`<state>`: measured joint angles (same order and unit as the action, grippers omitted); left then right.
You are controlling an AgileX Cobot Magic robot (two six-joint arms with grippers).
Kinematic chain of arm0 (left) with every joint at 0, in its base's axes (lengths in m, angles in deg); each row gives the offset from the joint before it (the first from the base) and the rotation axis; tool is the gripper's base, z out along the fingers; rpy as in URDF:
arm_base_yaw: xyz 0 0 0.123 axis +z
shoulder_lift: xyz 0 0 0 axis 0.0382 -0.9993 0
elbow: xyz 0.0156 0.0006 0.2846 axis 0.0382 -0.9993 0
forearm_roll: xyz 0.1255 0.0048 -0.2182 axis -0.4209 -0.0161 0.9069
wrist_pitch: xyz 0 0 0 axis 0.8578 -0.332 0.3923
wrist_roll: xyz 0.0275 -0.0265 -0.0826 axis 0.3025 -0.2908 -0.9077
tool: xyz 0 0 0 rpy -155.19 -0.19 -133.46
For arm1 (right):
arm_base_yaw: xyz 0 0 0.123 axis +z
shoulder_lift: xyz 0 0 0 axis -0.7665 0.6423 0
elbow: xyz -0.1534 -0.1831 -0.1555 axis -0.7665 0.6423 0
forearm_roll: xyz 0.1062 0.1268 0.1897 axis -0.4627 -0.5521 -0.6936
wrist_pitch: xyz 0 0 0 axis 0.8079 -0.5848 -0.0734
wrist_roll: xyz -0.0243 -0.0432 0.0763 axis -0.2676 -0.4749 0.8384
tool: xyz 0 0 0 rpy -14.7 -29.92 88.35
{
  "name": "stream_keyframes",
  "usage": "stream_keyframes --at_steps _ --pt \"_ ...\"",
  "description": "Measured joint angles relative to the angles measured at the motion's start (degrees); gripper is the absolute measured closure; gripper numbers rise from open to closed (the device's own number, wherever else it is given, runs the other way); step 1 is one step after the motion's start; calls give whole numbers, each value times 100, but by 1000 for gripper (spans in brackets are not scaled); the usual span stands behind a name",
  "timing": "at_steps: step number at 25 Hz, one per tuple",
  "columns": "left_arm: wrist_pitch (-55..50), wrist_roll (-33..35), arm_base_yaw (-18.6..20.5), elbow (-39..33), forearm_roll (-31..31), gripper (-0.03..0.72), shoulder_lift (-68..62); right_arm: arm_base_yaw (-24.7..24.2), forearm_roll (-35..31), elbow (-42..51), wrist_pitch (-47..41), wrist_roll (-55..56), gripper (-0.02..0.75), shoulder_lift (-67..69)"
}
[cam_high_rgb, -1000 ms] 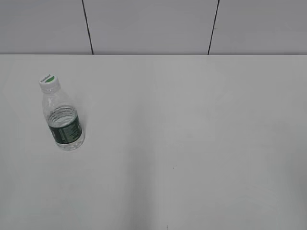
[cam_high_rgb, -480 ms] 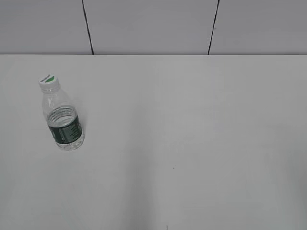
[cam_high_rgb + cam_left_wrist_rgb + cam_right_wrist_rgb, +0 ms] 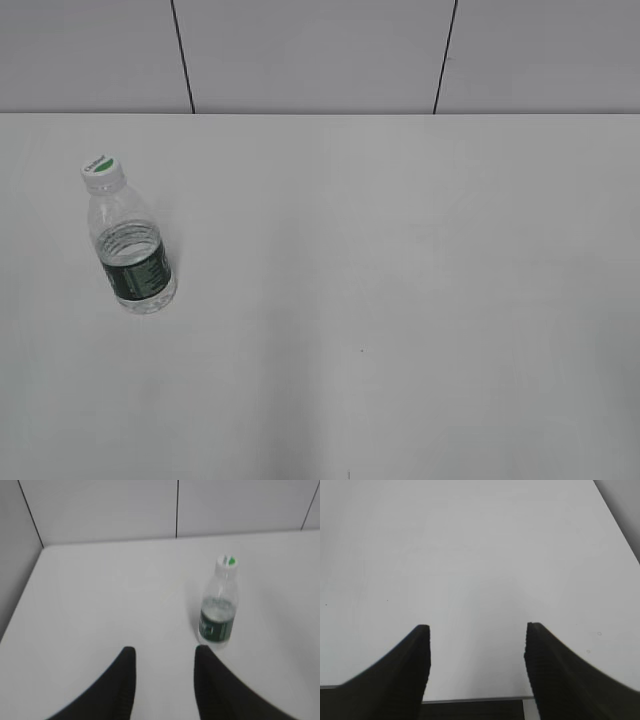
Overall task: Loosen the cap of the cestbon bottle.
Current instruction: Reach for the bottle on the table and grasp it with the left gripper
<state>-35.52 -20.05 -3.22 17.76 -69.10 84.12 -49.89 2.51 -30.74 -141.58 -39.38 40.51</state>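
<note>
Meanwhile: Bottle Stands Alone, Both End Effectors Released

Upright on the white desk (image 3: pixel 400 300), the cestbon bottle (image 3: pixel 130 245) stands at the left side of the exterior view, well away from the desk's middle. Its clear ribbed body carries a dark green label band around the lower part, and the cap (image 3: pixel 102 172), white with a green mark on top, sits on the neck. Neither arm shows in the exterior view; nothing touches the bottle.

From the left wrist view, the left end effector (image 3: pixel 164 655) hangs above the desk with its 2 dark fingers (image 3: pixel 122 680) spread and nothing between them. The cestbon bottle (image 3: pixel 219 610) stands ahead of it and off to the right of the gap between the fingers, its base just beyond the tip of the right-hand finger in that view, though apart from it. The cap (image 3: pixel 227 561) is seen at the top of the bottle, farther from the camera than the label band. The picture is slightly blurred, so the lettering on the band cannot be read.

From the right wrist view, the right end effector (image 3: pixel 476 630) is likewise released, its 2 dark ribbed fingers (image 3: pixel 415 665) set wide apart over bare desk (image 3: pixel 470 540). The bottle does not appear in that view at all, and the near edge of the desk shows between the fingers at the bottom.

Behind the desk, a pale wall (image 3: pixel 310 55) with dark vertical seams closes the scene.
</note>
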Motion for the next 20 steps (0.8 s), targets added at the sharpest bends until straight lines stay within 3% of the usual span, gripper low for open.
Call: stream_keyframes --at_steps 13,20 --pt "3327 -30 -275 344 -108 447 -2560 0 0 0 0 0 273 0" --pt "5682 -30 -299 -702 191 447 -3852 0 0 0 0 0 273 0"
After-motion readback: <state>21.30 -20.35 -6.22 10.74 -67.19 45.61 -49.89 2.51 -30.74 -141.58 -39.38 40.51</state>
